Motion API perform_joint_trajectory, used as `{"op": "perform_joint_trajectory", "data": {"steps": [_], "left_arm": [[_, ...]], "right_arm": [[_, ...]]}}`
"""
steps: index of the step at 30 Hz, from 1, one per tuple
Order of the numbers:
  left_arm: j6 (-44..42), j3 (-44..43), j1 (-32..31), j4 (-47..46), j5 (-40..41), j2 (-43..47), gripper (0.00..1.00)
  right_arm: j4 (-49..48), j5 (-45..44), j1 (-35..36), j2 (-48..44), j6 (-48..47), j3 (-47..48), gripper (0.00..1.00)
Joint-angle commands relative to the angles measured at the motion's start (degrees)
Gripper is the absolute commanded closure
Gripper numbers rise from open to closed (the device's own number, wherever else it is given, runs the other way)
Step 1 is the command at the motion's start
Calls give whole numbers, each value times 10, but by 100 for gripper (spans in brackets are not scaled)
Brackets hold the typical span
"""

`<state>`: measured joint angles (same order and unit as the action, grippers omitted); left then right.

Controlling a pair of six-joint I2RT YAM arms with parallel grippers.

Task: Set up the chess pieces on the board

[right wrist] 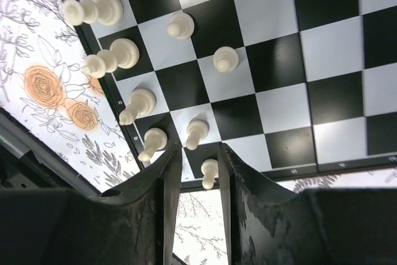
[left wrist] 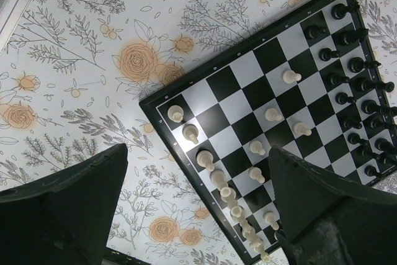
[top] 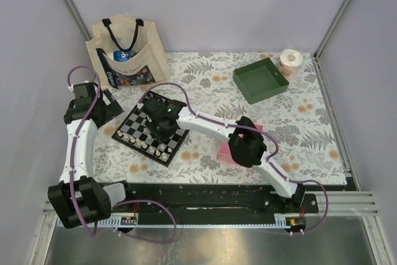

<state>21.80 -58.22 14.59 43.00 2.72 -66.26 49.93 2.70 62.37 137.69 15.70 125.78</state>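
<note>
Straddling a white pawn [right wrist: 209, 174] at the edge of the board [right wrist: 279, 60], the right end effector [right wrist: 198, 156] has its jaws parted only a little, one finger on each side of the piece. The gap looks wider than the pawn, so I judge it released rather than pinched, though the pawn sits so near one finger that contact cannot be ruled out. The left end effector [left wrist: 198, 215] is spread fully wide and holds nothing. It hovers over the flowered tabletop [left wrist: 93, 60] just beside the board's white side

The chess pieces [left wrist: 218, 178] are all on the board as far as these views show. The cream-white men [left wrist: 205, 159] crowd along one edge with several pawns on squares further in, and the black men [left wrist: 356, 85] stand in two rows along the opposite edge

Each pawn is tiny, rigid and surely very light, with a smooth rounded head on a narrow neck and a small base. It will likely tip or skid at a slight sideways nudge and may pop out of a hard squeeze. The best hold is probably from straight above, across the neck just under the head, with a gentle close. Neighbours stand close here, so the fingers should line up with the open lanes between pieces. Any lift should go straight up to avoid toppling the pawn or the piece just beside it
</note>
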Motion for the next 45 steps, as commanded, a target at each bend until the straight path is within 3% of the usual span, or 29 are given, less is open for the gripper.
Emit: {"op": "perform_joint_trajectory", "data": {"steps": [1, 8, 12, 15, 16, 23, 29, 38, 43, 45], "left_arm": [[-10, -13, 3, -17, -11, 9, 1], [-35, -1, 1, -30, -57, 23, 1], [-43, 10, -7, -42, -69, 39, 1], [-52, 6, -48, -39, -47, 38, 1], [-55, 2, -67, -35, -37, 35, 1], [-59, -41, -164, 2, -5, -9, 3], [-48, -51, -249, 10, 7, -47, 11], [-33, -50, -351, 9, 26, -142, 34], [-26, -49, -370, 10, 38, -180, 43], [-26, -48, -372, 9, 41, -193, 52]], "right_arm": [[3, -53, 6, -98, -23, 13, 61], [-40, -84, -49, -229, 1, -90, 50], [-121, -71, -109, -342, 33, -204, 26], [-164, -79, -145, -419, 43, -252, 7], [-171, -81, -159, -434, 47, -255, 4], [-187, -108, -220, -495, 55, -233, 2], [-301, -104, -238, -620, 69, -410, 2], [-311, -79, -246, -648, 70, -462, 6], [-315, -77, -249, -652, 67, -473, 6], [-316, -74, -251, -652, 66, -475, 6]]}}
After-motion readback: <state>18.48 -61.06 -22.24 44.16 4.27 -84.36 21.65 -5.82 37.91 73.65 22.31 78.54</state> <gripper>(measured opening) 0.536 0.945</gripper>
